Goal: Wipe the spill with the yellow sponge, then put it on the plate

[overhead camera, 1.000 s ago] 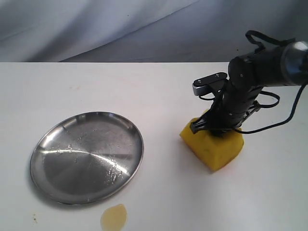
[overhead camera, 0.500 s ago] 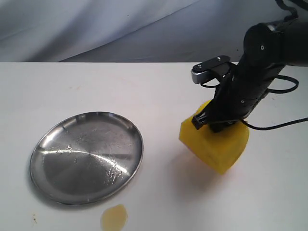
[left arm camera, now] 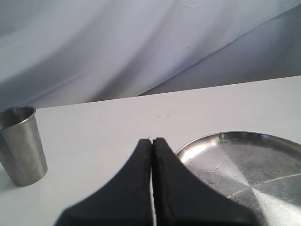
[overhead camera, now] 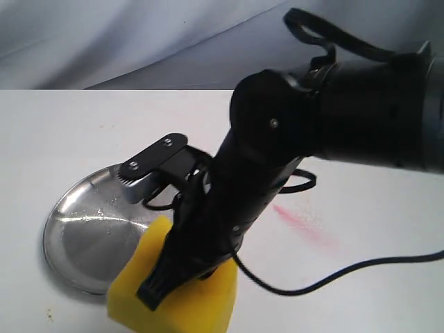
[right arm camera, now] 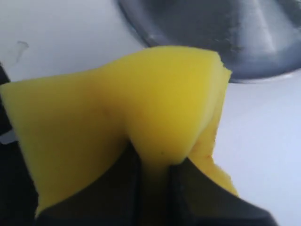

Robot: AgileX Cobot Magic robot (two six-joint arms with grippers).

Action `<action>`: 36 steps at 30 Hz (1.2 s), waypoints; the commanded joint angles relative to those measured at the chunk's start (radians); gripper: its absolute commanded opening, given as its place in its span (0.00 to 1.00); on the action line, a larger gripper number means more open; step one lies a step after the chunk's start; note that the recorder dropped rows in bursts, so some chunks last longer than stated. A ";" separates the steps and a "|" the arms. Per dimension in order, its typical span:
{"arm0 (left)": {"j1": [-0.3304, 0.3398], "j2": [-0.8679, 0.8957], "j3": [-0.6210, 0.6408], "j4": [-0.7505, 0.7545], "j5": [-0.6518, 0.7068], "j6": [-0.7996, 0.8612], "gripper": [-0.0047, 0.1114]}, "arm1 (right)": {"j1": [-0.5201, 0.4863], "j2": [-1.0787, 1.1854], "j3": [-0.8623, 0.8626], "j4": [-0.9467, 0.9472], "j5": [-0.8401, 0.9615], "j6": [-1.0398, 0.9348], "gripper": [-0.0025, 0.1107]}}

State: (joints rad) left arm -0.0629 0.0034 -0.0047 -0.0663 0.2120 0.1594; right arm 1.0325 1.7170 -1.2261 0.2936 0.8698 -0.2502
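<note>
My right gripper (overhead camera: 154, 291) has reached across to the front left of the table and is shut on the yellow sponge (overhead camera: 201, 304). The sponge is held up near the table's front edge, just before the steel plate (overhead camera: 80, 239). It covers the spot where the amber spill lay, so the spill is hidden. In the right wrist view the sponge (right arm camera: 160, 99) bulges between the right gripper's (right arm camera: 153, 162) fingers, with the plate's rim (right arm camera: 225, 37) beyond. My left gripper (left arm camera: 152, 141) is shut on nothing beside the plate (left arm camera: 244, 160).
A pink-red streak (overhead camera: 300, 222) marks the white table to the right of the arm. A steel cup (left arm camera: 21, 143) stands on the table in the left wrist view. The right arm's black cable (overhead camera: 347, 274) trails over the table.
The right arm has swung from the table's right side to the front left, carrying the sponge over the spill. The pink-red streak shows where the sponge sat.
</note>
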 commanded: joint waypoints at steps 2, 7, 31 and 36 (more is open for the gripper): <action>-0.006 -0.003 0.005 -0.003 -0.007 0.000 0.04 | 0.087 0.052 0.002 0.065 -0.059 -0.014 0.02; -0.006 -0.003 0.005 -0.003 -0.007 0.000 0.04 | 0.136 0.155 0.002 0.073 -0.072 -0.015 0.02; -0.006 -0.003 0.005 -0.003 -0.007 0.000 0.04 | 0.121 0.360 -0.150 -0.027 -0.125 0.037 0.02; -0.006 -0.003 0.005 -0.003 -0.007 0.000 0.04 | 0.042 0.382 -0.152 -0.173 -0.029 0.156 0.02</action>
State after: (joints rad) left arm -0.0629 0.0034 -0.0047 -0.0663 0.2120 0.1594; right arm 1.1290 2.0766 -1.3866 0.2659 0.7944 -0.1500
